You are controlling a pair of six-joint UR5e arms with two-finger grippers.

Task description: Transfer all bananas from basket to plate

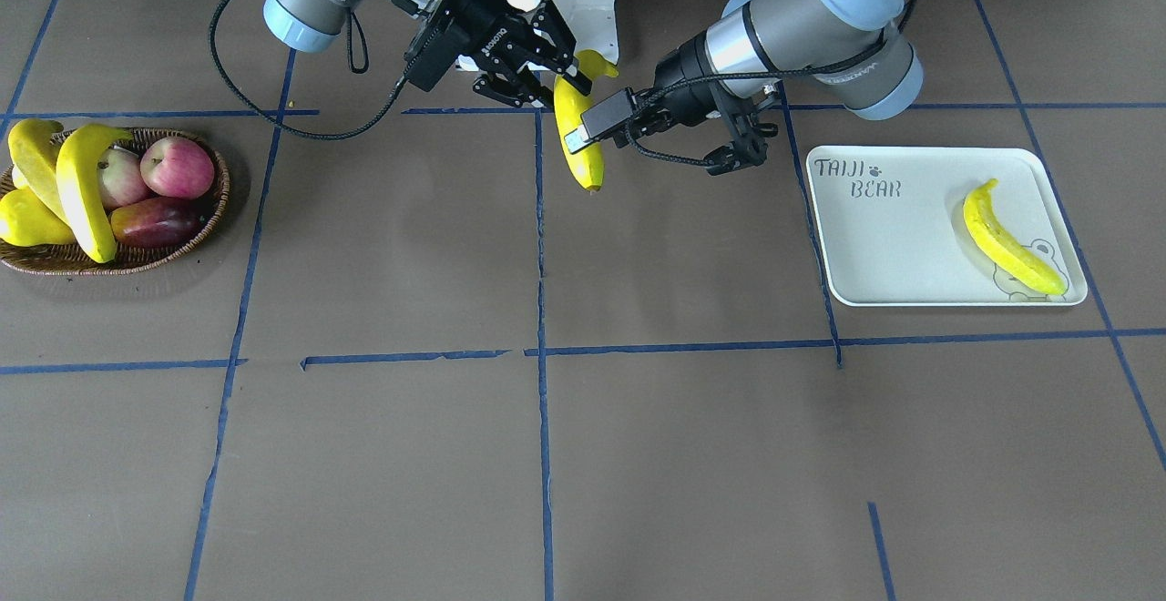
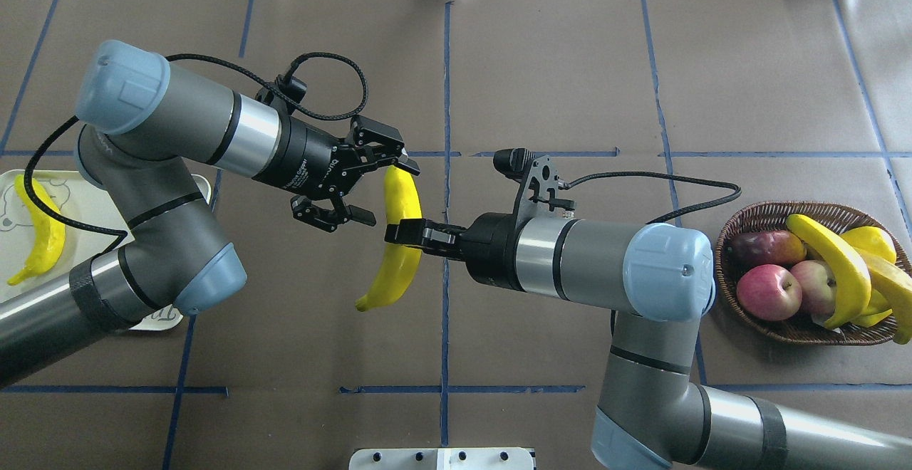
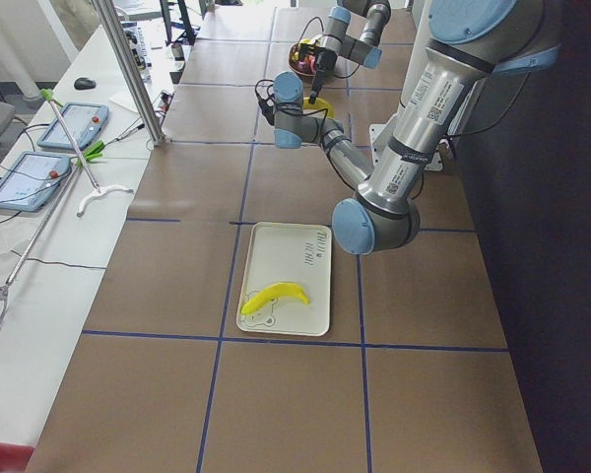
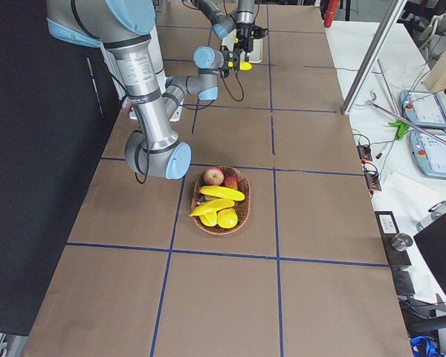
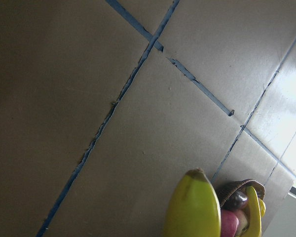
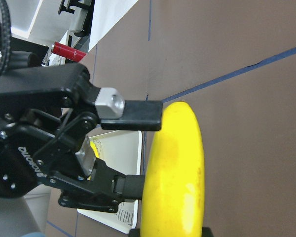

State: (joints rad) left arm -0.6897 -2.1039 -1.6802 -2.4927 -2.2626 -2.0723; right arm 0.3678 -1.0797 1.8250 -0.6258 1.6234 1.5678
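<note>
R gripper extends from the basket side, jaws clamped on the middle of a banana. I see it held in the air over mid worktop, roughly halfway between basket and plate. In the overhead view it runs lengthwise away from the robot, tapered end nearer the base

L gripper extends from the plate side, jaws wide apart, level w/ the far part of that banana. One fingertip sits right at the banana's far end, the other just beside the fruit. Can't tell if either actually touches. R wrist cam agrees: L jaws spread, not closed on anything

2nd banana lies flat on the plate, at the end away from the lettering, its lower end over the bear drawing

3rd banana lies across the top of the fruit in the basket. 4th banana is just beside it at the outer end. Same basket also has 2 apples and a dark red fruit
</note>
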